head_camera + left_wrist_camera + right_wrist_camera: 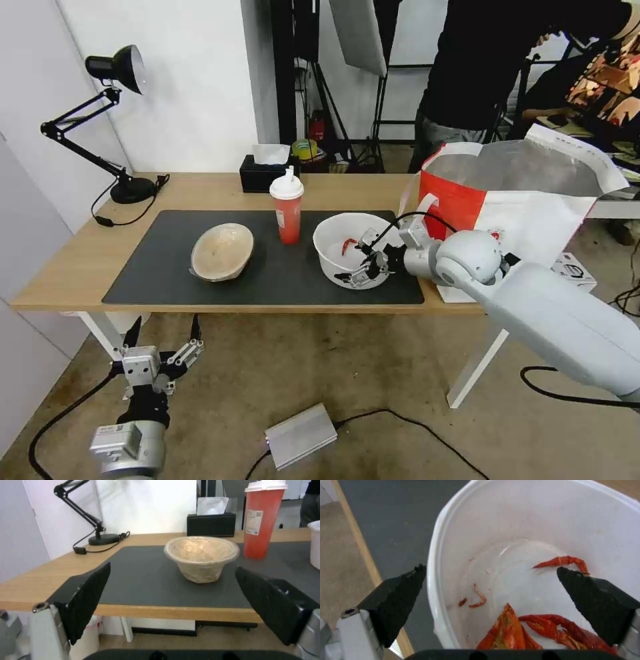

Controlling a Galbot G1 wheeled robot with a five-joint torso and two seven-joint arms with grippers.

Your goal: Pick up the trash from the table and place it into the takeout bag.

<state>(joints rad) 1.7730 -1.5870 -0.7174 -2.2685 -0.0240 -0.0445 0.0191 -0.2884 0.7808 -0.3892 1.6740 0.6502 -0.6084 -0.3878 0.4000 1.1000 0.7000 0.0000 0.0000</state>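
The white bowl (350, 250) sits upright on the right end of the dark mat (167, 280), mouth up, near the table's (67, 267) front edge; being round it has no long axis, so the rim is the only thing to take. Red scraps (553, 627) lie in its bottom. The right gripper (365, 261) is at the bowl's near right rim, coming in from the right. Its jaws are spread, and the right wrist view shows them straddling the wall: one finger (393, 600) outside over the mat, the other (596, 600) inside above the scraps. Neither visibly touches the plastic yet. My judgement: a pinch on the rim would only need the jaws to close.

The takeout bag (513, 200) stands just right of the bowl, mouth open upward, taller than the bowl, so any carry goes up and right.

Left of the bowl stands the red cup (287, 210), upright, then the beige bowl (222, 251), also upright. The left gripper (163, 353) hangs spread below the front table edge, facing the beige bowl and well short of it
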